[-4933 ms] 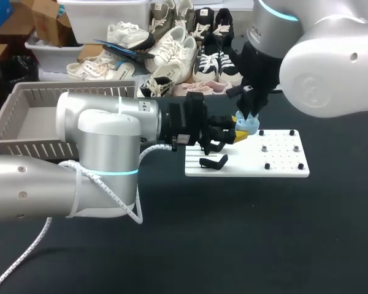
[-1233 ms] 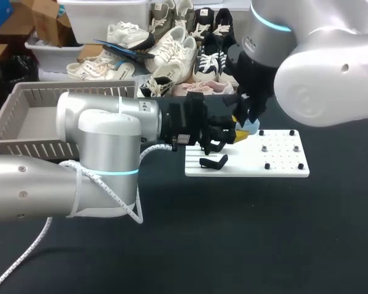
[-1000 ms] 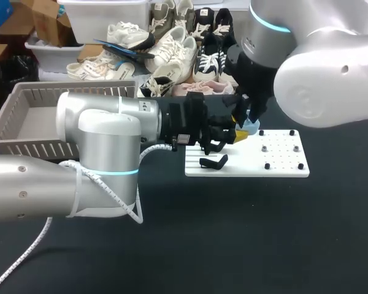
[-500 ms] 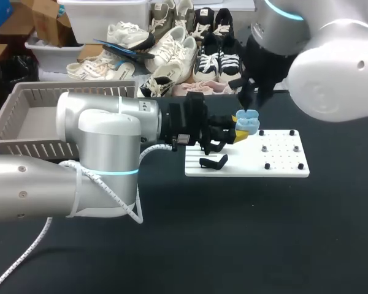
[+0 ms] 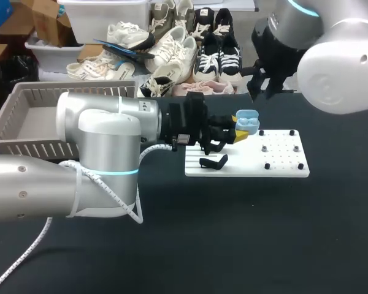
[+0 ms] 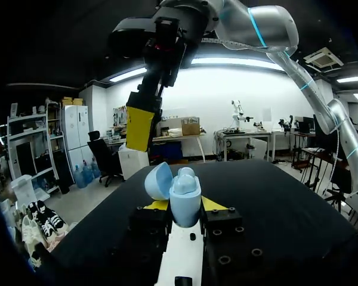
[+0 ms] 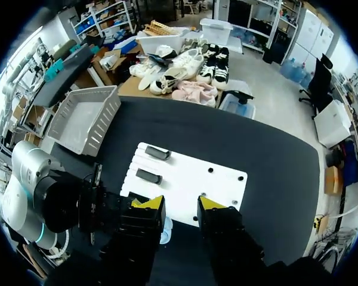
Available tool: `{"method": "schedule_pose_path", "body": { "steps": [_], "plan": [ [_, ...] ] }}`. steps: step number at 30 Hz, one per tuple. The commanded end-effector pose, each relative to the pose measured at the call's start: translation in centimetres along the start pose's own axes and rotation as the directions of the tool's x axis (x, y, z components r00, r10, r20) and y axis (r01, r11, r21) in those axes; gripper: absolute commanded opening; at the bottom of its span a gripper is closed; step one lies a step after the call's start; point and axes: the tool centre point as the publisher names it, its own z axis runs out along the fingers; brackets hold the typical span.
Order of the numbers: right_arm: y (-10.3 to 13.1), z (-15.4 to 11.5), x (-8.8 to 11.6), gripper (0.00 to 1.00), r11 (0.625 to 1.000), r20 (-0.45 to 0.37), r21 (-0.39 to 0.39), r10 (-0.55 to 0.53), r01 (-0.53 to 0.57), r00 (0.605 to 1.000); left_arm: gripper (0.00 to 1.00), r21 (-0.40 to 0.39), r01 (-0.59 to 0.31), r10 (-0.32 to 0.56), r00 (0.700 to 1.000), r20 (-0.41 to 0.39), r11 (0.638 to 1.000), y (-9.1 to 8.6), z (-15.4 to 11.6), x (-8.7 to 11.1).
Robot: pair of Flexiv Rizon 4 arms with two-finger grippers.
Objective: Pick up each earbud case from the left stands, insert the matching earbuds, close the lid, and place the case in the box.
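The counter (image 5: 264, 233) is black and flat. A white board (image 5: 245, 162) lies flat on it, near the far side. Little dark pegs (image 5: 267, 166) stick up from one half of the board.

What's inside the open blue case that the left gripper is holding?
Light blue earbuds appear to sit in the earbud case, its lid tipped up. Their lower parts are covered by the case's shell.

A black bench (image 5: 245, 233) carries a white pegged board (image 5: 282, 162) just right of its middle and a grey slatted box (image 5: 24, 149) at its left rear, well apart.
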Motion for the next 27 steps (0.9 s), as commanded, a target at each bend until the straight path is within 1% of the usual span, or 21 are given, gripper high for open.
{"method": "schedule_pose_path", "body": {
  "steps": [1,6,10,18,27],
  "plan": [
    [0.4,1.4,-1.1,0.33,1.000,-0.031,0.008,0.004,-0.004,1.000,0.00,-0.003,-0.001,0.001,1.000,0.004,1.000,-0.1,0.0,0.1],
    [0.5,2.6,-1.2,0.32,1.000,-0.062,0.011,0.013,-0.012,0.998,0.00,-0.003,-0.001,0.001,1.000,0.004,1.000,-0.1,0.0,0.1],
    [0.7,2.8,-0.8,0.31,1.000,-0.067,0.006,0.011,-0.011,0.998,0.00,-0.003,-0.001,0.001,1.000,0.004,1.000,-0.1,0.0,0.1],
    [0.4,2.5,0.3,0.29,1.000,-0.071,0.004,0.015,-0.014,0.997,0.00,-0.003,-0.001,0.001,1.000,0.004,1.000,-0.1,0.0,0.1],
    [0.4,1.6,1.5,0.29,1.000,-0.061,-0.002,0.018,-0.018,0.998,0.00,-0.003,-0.001,0.001,1.000,0.004,1.000,-0.1,0.0,0.1]
  ]
}}
